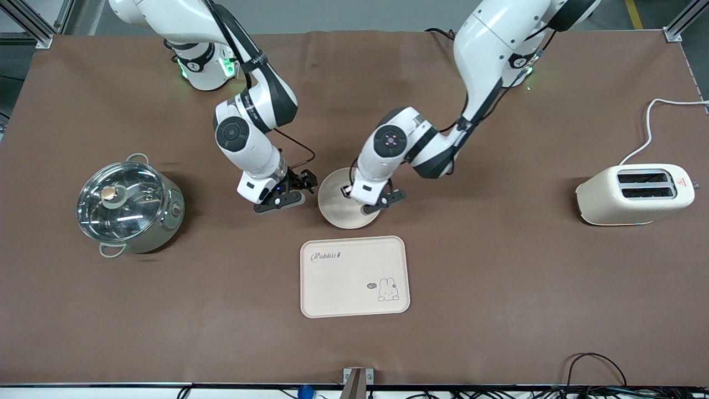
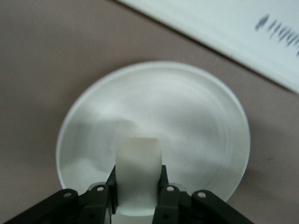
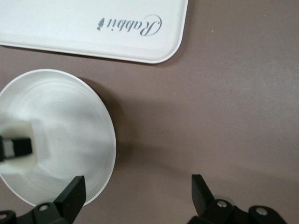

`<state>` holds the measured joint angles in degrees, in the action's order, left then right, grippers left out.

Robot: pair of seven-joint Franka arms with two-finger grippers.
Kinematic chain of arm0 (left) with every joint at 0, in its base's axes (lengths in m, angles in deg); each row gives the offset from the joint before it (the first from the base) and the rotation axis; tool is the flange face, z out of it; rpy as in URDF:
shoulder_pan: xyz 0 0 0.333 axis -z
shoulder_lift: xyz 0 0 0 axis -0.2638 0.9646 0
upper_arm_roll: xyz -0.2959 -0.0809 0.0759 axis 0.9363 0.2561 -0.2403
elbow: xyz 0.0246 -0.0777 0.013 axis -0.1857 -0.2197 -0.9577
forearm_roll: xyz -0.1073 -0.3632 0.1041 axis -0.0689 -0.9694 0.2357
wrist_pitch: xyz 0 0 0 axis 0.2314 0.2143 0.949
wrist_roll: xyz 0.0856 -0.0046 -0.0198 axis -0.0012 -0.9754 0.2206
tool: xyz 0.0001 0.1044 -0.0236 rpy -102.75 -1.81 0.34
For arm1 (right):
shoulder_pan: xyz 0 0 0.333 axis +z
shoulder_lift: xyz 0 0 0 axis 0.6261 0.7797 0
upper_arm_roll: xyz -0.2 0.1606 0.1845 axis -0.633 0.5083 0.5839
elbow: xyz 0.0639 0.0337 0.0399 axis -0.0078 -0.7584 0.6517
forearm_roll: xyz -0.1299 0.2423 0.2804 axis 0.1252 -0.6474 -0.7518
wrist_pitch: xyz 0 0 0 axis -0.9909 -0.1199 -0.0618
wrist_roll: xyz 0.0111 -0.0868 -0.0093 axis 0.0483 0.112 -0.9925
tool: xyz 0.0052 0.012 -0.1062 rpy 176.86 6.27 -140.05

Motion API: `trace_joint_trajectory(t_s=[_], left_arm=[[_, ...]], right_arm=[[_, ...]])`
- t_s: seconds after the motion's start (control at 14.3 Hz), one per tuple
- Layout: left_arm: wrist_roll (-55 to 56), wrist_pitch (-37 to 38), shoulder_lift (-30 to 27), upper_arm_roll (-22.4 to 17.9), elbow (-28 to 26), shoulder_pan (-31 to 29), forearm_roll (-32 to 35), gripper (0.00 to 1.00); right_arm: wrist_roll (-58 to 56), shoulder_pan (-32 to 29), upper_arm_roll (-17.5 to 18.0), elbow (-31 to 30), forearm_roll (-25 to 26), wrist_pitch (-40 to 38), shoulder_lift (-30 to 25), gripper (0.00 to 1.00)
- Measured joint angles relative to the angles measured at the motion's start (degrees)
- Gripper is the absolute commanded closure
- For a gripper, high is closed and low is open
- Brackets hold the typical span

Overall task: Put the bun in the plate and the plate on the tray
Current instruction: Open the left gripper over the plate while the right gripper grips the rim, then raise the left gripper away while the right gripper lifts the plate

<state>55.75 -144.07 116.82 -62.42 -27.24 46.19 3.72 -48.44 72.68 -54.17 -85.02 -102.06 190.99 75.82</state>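
Note:
The round cream-white plate [image 1: 335,206] lies on the brown table, farther from the front camera than the Rabbit tray [image 1: 354,277]. My left gripper [image 1: 379,201] hangs low over the plate's edge and is opening around the pale bun [image 2: 138,161]. In the left wrist view the bun sits between the fingers just above the plate [image 2: 187,107]. The arm hides the bun in the front view. My right gripper [image 1: 293,194] is open and empty, low over the table beside the plate [image 3: 70,126], toward the right arm's end. The right wrist view also shows the bun [image 3: 21,135] and the tray [image 3: 93,23].
A steel pot with a glass lid [image 1: 127,206] stands toward the right arm's end of the table. A cream toaster [image 1: 637,194] with a white cord stands toward the left arm's end. The tray's edge [image 2: 224,23] shows in the left wrist view.

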Motion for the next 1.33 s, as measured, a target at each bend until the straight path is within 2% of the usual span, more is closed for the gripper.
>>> trace_joint_trajectory(t_s=[0.07,0.14,0.42,0.56,0.77,0.84,0.91,1.05,1.26,1.33], left_arm=[[0.21,-0.02,0.64,-0.06,0.24,0.57,0.00,0.24],[0.21,-0.03,1.04,-0.08,0.41,0.66,0.00,0.00],[0.21,-0.03,1.13,-0.40,2.26,0.00,0.00,0.00],[0.21,1.40,0.05,-0.80,4.48,-0.67,0.23,0.00],[-1.21,9.88,-6.53,-1.97,7.73,-4.72,4.48,0.00],[-3.89,14.20,-9.48,-2.05,8.63,-7.05,5.95,0.00],[-8.08,18.85,-12.52,-2.11,9.70,-9.78,7.01,0.00],[-17.04,26.62,-17.56,-2.17,11.97,-15.28,7.21,0.00],[-26.84,33.71,-22.17,-2.35,14.59,-21.16,7.35,0.00],[-30.01,35.61,-23.46,-2.57,14.95,-22.37,7.43,0.00]], right_arm=[[0.00,0.14,0.00,0.00,0.00,0.72,0.51,0.00],[0.00,0.24,0.00,0.00,-0.03,1.79,1.10,0.00],[0.10,0.42,-0.03,0.24,-0.47,4.55,4.33,0.00],[0.20,0.57,-0.01,0.93,-4.48,4.82,5.52,0.00],[0.09,2.30,0.05,2.52,-8.43,4.82,8.04,0.01],[0.19,2.89,0.05,3.28,-8.72,4.93,9.08,0.12],[0.22,3.27,0.05,4.25,-9.02,5.07,10.21,0.18],[0.22,3.48,0.04,6.37,-9.18,5.13,12.29,0.50],[0.22,3.47,-0.04,8.31,-9.18,5.13,13.71,0.94],[0.22,3.47,-0.07,8.44,-9.20,5.08,13.72,0.98]])
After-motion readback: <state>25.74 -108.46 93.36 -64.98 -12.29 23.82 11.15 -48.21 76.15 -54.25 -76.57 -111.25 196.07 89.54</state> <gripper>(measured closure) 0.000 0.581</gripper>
